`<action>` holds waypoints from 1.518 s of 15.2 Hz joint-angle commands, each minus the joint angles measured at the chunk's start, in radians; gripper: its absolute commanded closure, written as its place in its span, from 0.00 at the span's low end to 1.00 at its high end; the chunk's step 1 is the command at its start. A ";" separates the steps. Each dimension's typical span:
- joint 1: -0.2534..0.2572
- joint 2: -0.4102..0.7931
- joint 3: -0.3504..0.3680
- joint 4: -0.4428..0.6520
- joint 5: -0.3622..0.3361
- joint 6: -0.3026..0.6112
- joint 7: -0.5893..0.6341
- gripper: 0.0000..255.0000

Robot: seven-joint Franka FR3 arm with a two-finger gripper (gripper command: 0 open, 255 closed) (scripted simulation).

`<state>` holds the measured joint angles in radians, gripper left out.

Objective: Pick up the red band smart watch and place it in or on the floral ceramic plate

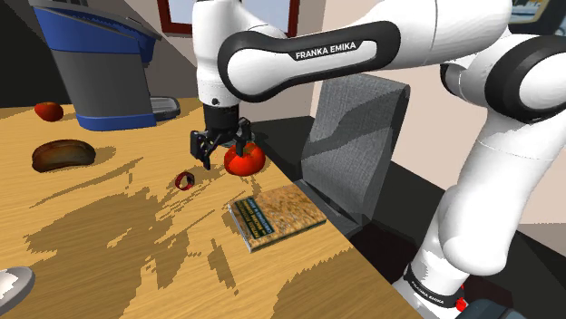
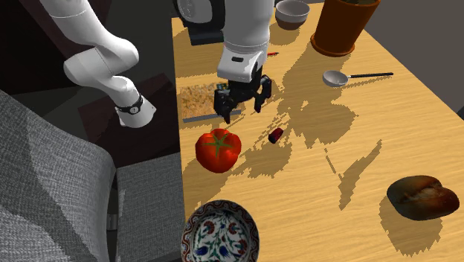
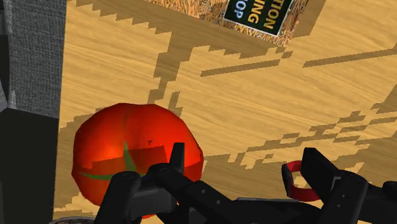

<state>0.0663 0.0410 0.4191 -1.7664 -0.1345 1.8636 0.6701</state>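
The red band smart watch (image 1: 184, 179) (image 2: 276, 135) lies on the wooden table as a small red ring. My gripper (image 1: 222, 145) (image 2: 242, 100) hangs open above the table between the watch and a big red tomato (image 1: 245, 160) (image 2: 218, 149), holding nothing. In the wrist view the gripper (image 3: 245, 168) has the watch (image 3: 296, 181) just beside one finger (image 3: 318, 165) and the tomato (image 3: 127, 153) behind the other finger (image 3: 175, 159). The floral ceramic plate (image 2: 221, 232) sits at the table's edge beyond the tomato, near the second exterior view's bottom.
A book (image 1: 277, 216) (image 2: 201, 102) (image 3: 264, 16) lies by the table edge near the arm. A bread loaf (image 1: 63, 154) (image 2: 421, 197), a blue coffee machine (image 1: 100, 54), a spoon (image 2: 338, 77), a bowl (image 2: 291, 13) and a brown pot (image 2: 342, 26) stand farther off. A grey chair (image 1: 354, 145) flanks the table.
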 commanded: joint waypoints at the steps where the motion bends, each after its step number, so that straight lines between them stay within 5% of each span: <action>1: 0.021 0.086 0.015 0.086 -0.037 -0.012 0.047 0.00; 8: 0.126 0.368 0.019 0.401 -0.152 -0.080 0.152 0.00; 15: 0.115 0.379 0.011 0.318 -0.160 0.015 0.161 0.00; 23: 0.115 0.379 0.011 0.318 -0.160 0.015 0.161 0.00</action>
<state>0.1815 0.4203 0.4304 -1.4488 -0.2947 1.8781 0.8310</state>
